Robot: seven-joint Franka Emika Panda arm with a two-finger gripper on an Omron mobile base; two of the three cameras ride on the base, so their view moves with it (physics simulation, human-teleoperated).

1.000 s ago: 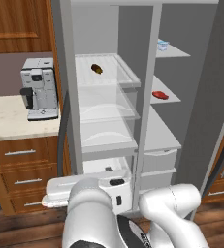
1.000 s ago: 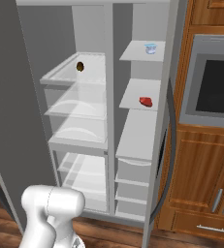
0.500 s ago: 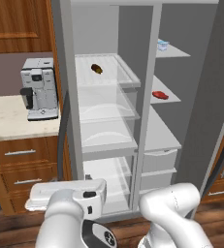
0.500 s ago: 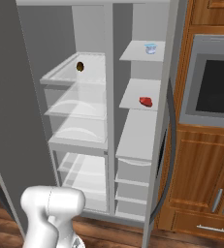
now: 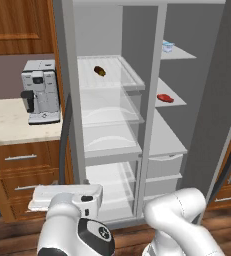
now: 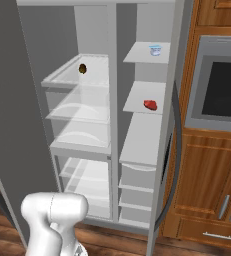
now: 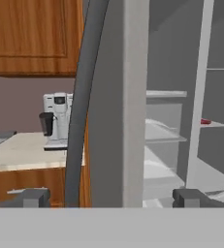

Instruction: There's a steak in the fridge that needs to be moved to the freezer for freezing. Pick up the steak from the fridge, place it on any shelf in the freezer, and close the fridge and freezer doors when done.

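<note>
The steak point(image 5: 165, 98) point(image 6: 150, 104) point(image 7: 205, 121) lies as a small red lump on the middle solid grey shelf point(image 6: 139, 97) of the narrow freezer point(image 5: 174, 142). The fridge point(image 5: 109, 115), wider and with glass shelves, stands to the left of it. Both doors are swung wide: the left door point(image 6: 12, 125) and the right door point(image 5: 212, 100). My gripper point(image 7: 113, 198) is open and empty, at about counter height. It faces the left door's edge point(image 7: 135, 97) and its dark bar handle point(image 7: 87, 97). My white hand point(image 5: 64, 196) sits beside that door.
A brown oblong item point(image 5: 100, 71) point(image 6: 82, 68) rests on the fridge's top glass shelf. A small blue-white cup point(image 5: 168, 46) point(image 6: 155, 49) stands on the freezer's top shelf. A coffee machine point(image 5: 39, 92) sits on the counter point(image 5: 7, 127) at left. A wall oven point(image 6: 222, 95) is at right.
My hand has swung a little to the left, towards the left door's edge, and the forearm has turned with it. The steak, the shelves and both doors stay as they were.
</note>
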